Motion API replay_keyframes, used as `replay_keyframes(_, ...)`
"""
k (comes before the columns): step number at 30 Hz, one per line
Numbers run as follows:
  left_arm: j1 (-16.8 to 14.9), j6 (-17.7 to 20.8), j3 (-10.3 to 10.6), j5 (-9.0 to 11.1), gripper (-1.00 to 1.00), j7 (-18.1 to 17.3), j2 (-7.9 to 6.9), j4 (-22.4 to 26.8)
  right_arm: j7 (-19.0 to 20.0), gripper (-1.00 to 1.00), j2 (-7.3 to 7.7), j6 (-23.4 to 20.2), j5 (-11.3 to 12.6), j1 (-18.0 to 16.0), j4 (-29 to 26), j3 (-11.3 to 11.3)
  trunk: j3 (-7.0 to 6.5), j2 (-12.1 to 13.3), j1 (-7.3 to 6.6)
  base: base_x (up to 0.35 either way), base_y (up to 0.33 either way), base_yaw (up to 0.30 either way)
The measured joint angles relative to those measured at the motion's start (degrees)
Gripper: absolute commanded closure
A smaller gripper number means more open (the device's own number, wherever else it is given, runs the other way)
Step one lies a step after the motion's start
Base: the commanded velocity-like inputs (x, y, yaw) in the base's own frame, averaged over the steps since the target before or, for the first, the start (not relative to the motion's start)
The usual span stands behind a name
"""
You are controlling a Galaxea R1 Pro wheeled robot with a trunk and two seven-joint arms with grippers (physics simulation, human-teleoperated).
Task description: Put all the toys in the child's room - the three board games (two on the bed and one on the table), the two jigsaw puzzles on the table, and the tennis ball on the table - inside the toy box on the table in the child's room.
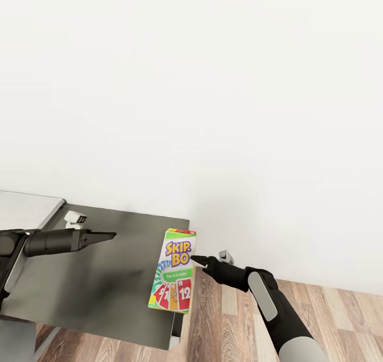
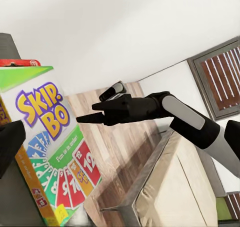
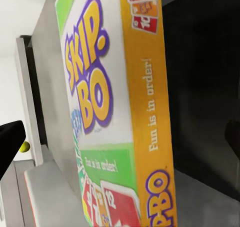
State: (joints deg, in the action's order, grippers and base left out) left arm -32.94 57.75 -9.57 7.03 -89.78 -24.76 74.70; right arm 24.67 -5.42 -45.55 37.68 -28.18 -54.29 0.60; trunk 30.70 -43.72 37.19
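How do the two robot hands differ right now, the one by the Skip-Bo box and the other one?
The right end effector has its tip at the Skip-Bo box, at the dark table's edge; the left end effector hangs over bare tabletop, away from the box. The right one reaches in from over the wood floor, the left from the table's left side. Both are black, pointed, and aimed towards each other.
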Motion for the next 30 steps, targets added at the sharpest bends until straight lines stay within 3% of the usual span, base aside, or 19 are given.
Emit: replay_keyframes(30,0.0,0.0,0.1,0.0,-1.00,0.0,0.08,0.0,0.1,-1.00,-0.01,0.0,0.0,0.0,0.2,0.0,0.00,0.0,0.00,0.000,0.053,0.000)
